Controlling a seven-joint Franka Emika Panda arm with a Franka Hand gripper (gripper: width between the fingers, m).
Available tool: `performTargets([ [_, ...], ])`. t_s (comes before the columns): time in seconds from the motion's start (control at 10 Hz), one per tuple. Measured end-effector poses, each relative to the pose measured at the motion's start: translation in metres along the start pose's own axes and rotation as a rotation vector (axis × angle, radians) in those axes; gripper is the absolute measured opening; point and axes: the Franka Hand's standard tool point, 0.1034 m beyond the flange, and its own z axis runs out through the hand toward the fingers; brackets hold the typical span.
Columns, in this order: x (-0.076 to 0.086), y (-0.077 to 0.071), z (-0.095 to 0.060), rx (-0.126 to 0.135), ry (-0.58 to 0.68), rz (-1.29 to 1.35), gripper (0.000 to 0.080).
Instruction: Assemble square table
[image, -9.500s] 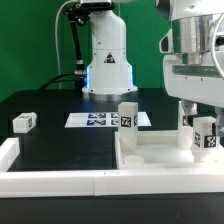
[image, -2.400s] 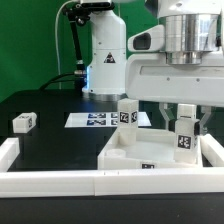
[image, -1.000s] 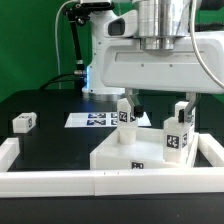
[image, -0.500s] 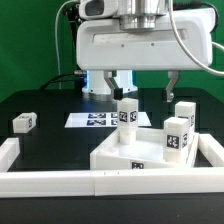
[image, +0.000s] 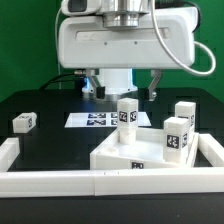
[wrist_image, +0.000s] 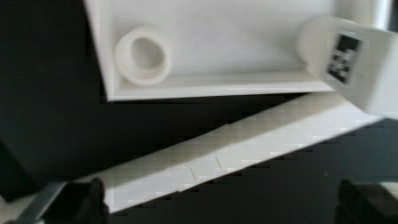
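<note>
The square table's white panel (image: 150, 152) lies at the front of the exterior view's right, a small tag on its near rim. Three white tagged legs stand upright on it: one at the left corner (image: 127, 114), one at the back right (image: 185, 112), one at the front right (image: 176, 136). Another leg (image: 23, 122) lies loose at the far left. My gripper (image: 123, 88) hangs open above and in front of the panel, holding nothing. The wrist view shows a panel corner (wrist_image: 231, 40) with a round socket (wrist_image: 146, 55), a tagged leg (wrist_image: 347, 55), and my gripper (wrist_image: 222, 205) open over black table.
A low white wall (image: 60, 181) edges the black surface along the front and left, and it crosses the wrist view as a diagonal wall (wrist_image: 231, 140). The marker board (image: 95, 119) lies flat behind the panel. The robot's base (image: 105, 70) stands at the back.
My open gripper has risen off the legs and shifted toward the exterior view's left. The panel and its three legs have shifted left and turned.
</note>
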Motion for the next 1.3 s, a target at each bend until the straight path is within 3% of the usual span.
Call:
performTargets([
  [0.3,0.007,0.052,0.004,-0.011,-0.014,-0.253,0.0649],
  [0.8,0.014,0.093,0.006,-0.018,-0.013,-0.235,0.0649],
  [1.1,-0.005,0.137,0.019,-0.027,-0.024,-0.257,0.0649],
  [1.2,-0.009,0.146,0.021,-0.030,-0.033,-0.242,0.0649],
  [1.3,-0.008,0.143,0.021,-0.030,-0.032,-0.245,0.0649],
])
